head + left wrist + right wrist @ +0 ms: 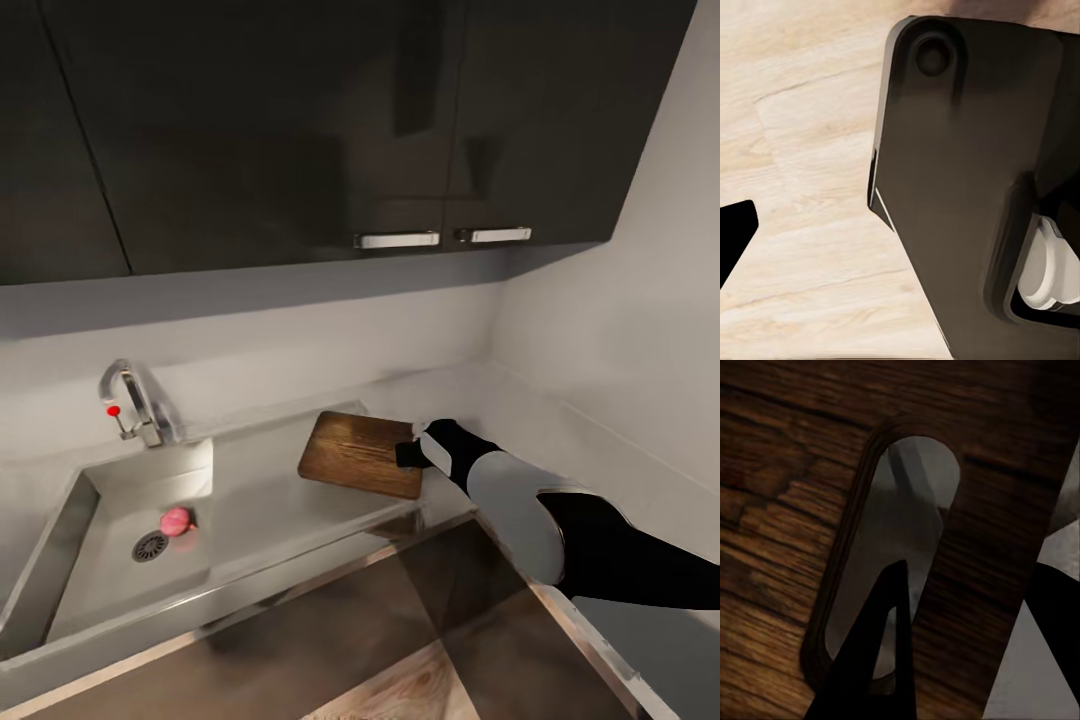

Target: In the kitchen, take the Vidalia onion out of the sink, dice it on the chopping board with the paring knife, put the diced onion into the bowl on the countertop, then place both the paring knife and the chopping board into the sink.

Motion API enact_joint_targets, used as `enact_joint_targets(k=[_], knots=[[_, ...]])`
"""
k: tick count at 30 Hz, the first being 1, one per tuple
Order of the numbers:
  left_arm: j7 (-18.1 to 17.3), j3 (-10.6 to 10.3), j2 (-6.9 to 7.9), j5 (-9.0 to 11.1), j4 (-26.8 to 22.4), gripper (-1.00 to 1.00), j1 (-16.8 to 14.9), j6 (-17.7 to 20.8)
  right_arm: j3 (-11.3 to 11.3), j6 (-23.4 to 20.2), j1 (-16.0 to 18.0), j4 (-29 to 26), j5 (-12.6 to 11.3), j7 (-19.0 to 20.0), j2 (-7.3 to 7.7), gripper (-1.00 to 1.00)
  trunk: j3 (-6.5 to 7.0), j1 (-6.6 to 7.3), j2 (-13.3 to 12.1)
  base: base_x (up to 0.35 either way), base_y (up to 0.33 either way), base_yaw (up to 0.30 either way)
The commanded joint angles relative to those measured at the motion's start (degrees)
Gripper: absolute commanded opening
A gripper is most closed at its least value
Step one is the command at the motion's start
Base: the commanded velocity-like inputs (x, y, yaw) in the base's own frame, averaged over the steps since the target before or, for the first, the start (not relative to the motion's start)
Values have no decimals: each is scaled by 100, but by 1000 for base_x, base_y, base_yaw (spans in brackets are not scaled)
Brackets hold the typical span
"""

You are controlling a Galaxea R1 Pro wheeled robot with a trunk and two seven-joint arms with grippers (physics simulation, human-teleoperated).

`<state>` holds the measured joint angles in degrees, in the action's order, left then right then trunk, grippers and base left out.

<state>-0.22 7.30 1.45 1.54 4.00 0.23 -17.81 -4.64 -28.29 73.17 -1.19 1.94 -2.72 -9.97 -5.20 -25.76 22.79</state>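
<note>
My right gripper [408, 455] is at the near right edge of the board [362, 453], which is above the steel drainer [260, 470] beside the basin. In the right wrist view the board's [787, 495] dark grain is very close, with its long oval handle slot [896, 547] showing grey steel through it. One dark fingertip [881, 652] pokes up into that slot and the other [1057, 622] sits past the board's edge, so the strip of wood between slot and edge lies between my fingers. Whether they are pressing on it or merely straddling it, I cannot tell.

The onion [175, 521] sits on the floor of the sink [60, 540], just beside the round drain hole [150, 546]. It is well apart from the board and from my right hand. The chrome tap [135, 400] with its red knob [113, 411] stands at the back of the basin. Dark wall cabinets [300, 130] with pale handles hang above, and the grey countertop [560, 420] runs into the corner on my right.

My left wrist camera looks down at pale wood flooring [802, 150] and a dark slab of my own base [960, 187] with a white wheel [1046, 266]. A black tip [735, 232] shows at that picture's edge; I cannot tell how my left fingers stand.
</note>
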Motion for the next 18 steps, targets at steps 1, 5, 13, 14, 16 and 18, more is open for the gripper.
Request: enact_joint_targets(k=[1, 5, 13, 14, 16, 18], knots=[[-4, 20, 2, 13, 13, 100, -5, -30, -90, -28, 4, -13, 8, -27, -3, -100, -11, -2, 13, -148, 175, 251], [-4, 24, 4, 13, 13, 100, -5, -35, -90, -28, 4, -13, 8, -27, -3, -100, -11, -2, 13, -156, 198, 251], [-4, 21, 4, 13, 13, 100, -5, -38, -90, -28, 4, -13, 8, -27, -3, -100, -11, -2, 13, -172, 161, 251], [-4, 20, 3, 12, 13, 100, -5, -38, -90, -28, 4, -13, 8, -27, -3, -100, -11, -2, 13, -175, 113, 251], [-4, 18, 1, 6, 13, 100, -5, -38, -90, -28, 4, -13, 8, -27, -3, -100, -11, -2, 13, -129, 46, 251], [-4, 17, -2, 5, 13, 100, -5, -38, -90, -24, 4, -13, 8, -27, -3, -100, -11, -2, 13, -52, 16, 251]])
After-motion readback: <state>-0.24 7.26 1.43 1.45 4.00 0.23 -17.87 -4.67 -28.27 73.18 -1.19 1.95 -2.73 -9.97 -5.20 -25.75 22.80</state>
